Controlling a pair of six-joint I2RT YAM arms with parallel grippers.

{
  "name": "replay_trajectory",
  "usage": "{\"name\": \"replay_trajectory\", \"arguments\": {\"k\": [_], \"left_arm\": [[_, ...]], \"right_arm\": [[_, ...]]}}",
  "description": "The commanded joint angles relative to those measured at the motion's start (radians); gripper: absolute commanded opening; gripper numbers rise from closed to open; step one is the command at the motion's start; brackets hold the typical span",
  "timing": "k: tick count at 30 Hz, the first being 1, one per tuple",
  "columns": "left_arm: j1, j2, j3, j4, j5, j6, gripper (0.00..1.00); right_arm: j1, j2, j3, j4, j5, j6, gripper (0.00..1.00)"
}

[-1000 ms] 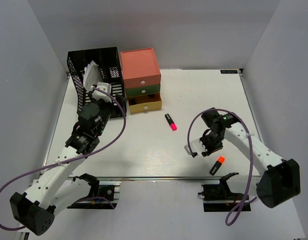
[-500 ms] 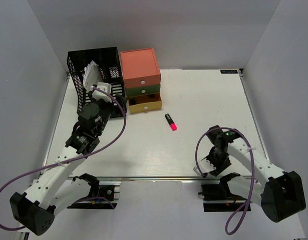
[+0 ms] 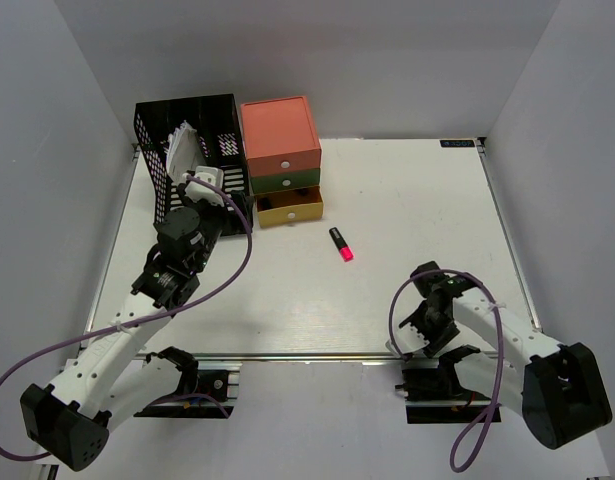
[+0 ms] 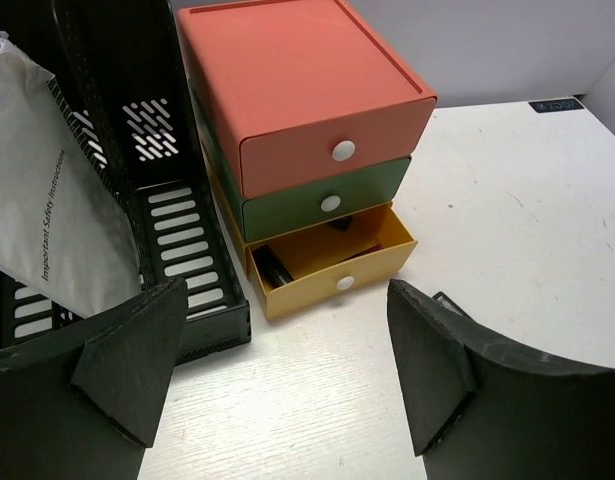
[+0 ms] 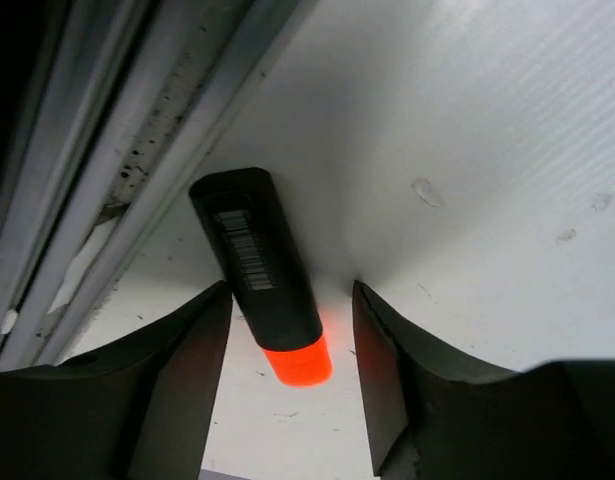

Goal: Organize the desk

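The white desk (image 3: 407, 200) fills the top view. My right gripper (image 3: 427, 330) is low at its near edge, open. In the right wrist view its fingers (image 5: 187, 370) straddle a black highlighter with an orange cap (image 5: 262, 270), which lies beside the aluminium rail (image 5: 137, 150); the jaws are not touching it. This highlighter is hidden under the gripper in the top view. A black highlighter with a pink cap (image 3: 341, 243) lies mid-desk. My left gripper (image 3: 202, 185) is open and empty, just in front of the drawer unit, as the left wrist view (image 4: 287, 380) shows.
A coral, green and yellow drawer unit (image 3: 280, 160) stands at the back left; its yellow bottom drawer (image 4: 332, 255) is open with a dark thing inside. A black mesh file rack (image 3: 187, 140) holding white paper (image 4: 47, 200) stands to its left.
My right arm has moved back and down to the desk's near edge, over the orange-capped highlighter, which is now hidden in the top view. The left arm has not moved.
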Motion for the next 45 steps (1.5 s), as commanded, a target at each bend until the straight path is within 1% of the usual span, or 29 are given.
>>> {"name": "replay_trajectory", "arguments": {"k": [1, 2, 6, 7, 9, 10, 11, 12, 15, 16, 17, 19, 20, 22, 23, 25, 26, 27, 28, 30, 31, 32, 33, 35, 36, 39, 43, 45], "left_arm": [[0.001, -0.022, -0.006, 0.014, 0.005, 0.002, 0.9], [0.001, -0.019, -0.004, 0.014, 0.006, 0.002, 0.9], [0.001, -0.02, -0.006, 0.014, 0.002, 0.002, 0.9], [0.001, -0.019, -0.004, 0.014, 0.003, 0.002, 0.9], [0.001, -0.019, -0.007, 0.014, 0.002, 0.002, 0.9], [0.001, -0.02, -0.007, 0.014, 0.0, 0.001, 0.9], [0.001, -0.019, -0.007, 0.014, -0.002, 0.002, 0.9], [0.001, -0.02, -0.007, 0.014, 0.0, 0.001, 0.9], [0.001, -0.019, -0.007, 0.012, 0.0, 0.002, 0.9], [0.001, -0.017, -0.007, 0.014, 0.0, 0.004, 0.9], [0.001, -0.017, -0.007, 0.014, -0.002, 0.004, 0.9], [0.001, -0.014, -0.007, 0.014, -0.006, 0.008, 0.9], [0.001, -0.014, -0.006, 0.014, -0.017, 0.012, 0.9], [0.001, -0.014, -0.01, 0.014, -0.029, 0.018, 0.9], [0.001, -0.016, -0.009, 0.014, -0.04, 0.019, 0.9], [0.001, -0.016, -0.01, 0.014, -0.049, 0.022, 0.9], [0.001, -0.016, -0.012, 0.014, -0.051, 0.022, 0.9], [0.001, -0.019, -0.012, 0.014, -0.054, 0.025, 0.9], [0.001, -0.02, -0.012, 0.012, -0.057, 0.031, 0.9], [0.001, -0.02, -0.02, 0.014, -0.083, 0.039, 0.9], [0.001, -0.019, -0.023, 0.046, -0.089, 0.05, 0.9], [0.001, -0.02, -0.03, 0.049, -0.098, 0.053, 0.9], [0.001, -0.019, -0.033, 0.055, -0.11, 0.058, 0.9], [0.001, -0.014, -0.038, 0.058, -0.106, 0.065, 0.9], [0.001, -0.013, -0.043, 0.064, -0.1, 0.07, 0.9], [0.001, 0.0, -0.049, 0.071, -0.081, 0.078, 0.9], [0.001, 0.023, -0.04, 0.061, -0.077, 0.081, 0.9], [0.001, 0.027, -0.041, 0.06, -0.074, 0.079, 0.9]], "right_arm": [[-0.005, -0.016, -0.015, 0.043, 0.002, -0.018, 0.56], [-0.003, -0.014, -0.018, 0.043, 0.002, -0.017, 0.55], [-0.006, -0.011, -0.044, 0.077, 0.004, -0.012, 0.44], [-0.005, -0.008, -0.052, 0.092, 0.002, -0.001, 0.35], [-0.008, -0.005, -0.054, 0.105, -0.004, 0.009, 0.25], [-0.006, 0.003, -0.049, 0.114, -0.01, 0.023, 0.16], [-0.006, 0.003, -0.041, 0.112, -0.017, 0.032, 0.13], [-0.005, 0.006, -0.026, 0.114, -0.045, 0.045, 0.09], [0.002, 0.03, 0.084, 0.114, -0.131, 0.124, 0.04], [0.008, 0.036, 0.162, 0.126, -0.158, 0.209, 0.0], [0.009, 0.047, 0.205, 0.173, -0.181, 0.265, 0.0], [0.025, 0.105, 0.302, 0.204, -0.246, 0.378, 0.0], [0.038, 0.163, 0.406, 0.23, -0.275, 0.511, 0.0], [0.049, 0.228, 0.509, 0.243, -0.3, 0.629, 0.0], [0.055, 0.257, 0.591, 0.279, -0.313, 0.742, 0.0], [0.083, 0.334, 0.65, 0.333, -0.321, 0.83, 0.0], [0.095, 0.354, 0.684, 0.373, -0.312, 0.908, 0.0], [0.126, 0.39, 0.696, 0.463, -0.301, 0.939, 0.0], [0.141, 0.407, 0.709, 0.515, -0.286, 0.972, 0.0], [0.195, 0.482, 0.773, 0.609, -0.24, 1.02, 0.0], [0.216, 0.509, 0.802, 0.635, -0.22, 1.037, 0.0], [0.224, 0.542, 0.833, 0.657, -0.194, 1.048, 0.0], [0.251, 0.606, 0.897, 0.687, -0.176, 1.057, 0.0], [0.265, 0.683, 0.945, 0.732, -0.119, 1.062, 0.0], [0.282, 0.702, 0.966, 0.803, -0.096, 1.043, 0.0], [0.305, 0.765, 0.974, 0.919, -0.015, 1.011, 0.0], [0.311, 0.868, 1.054, 0.968, 0.012, 0.939, 0.0], [0.313, 0.886, 1.045, 1.031, 0.012, 0.908, 0.0]]}}
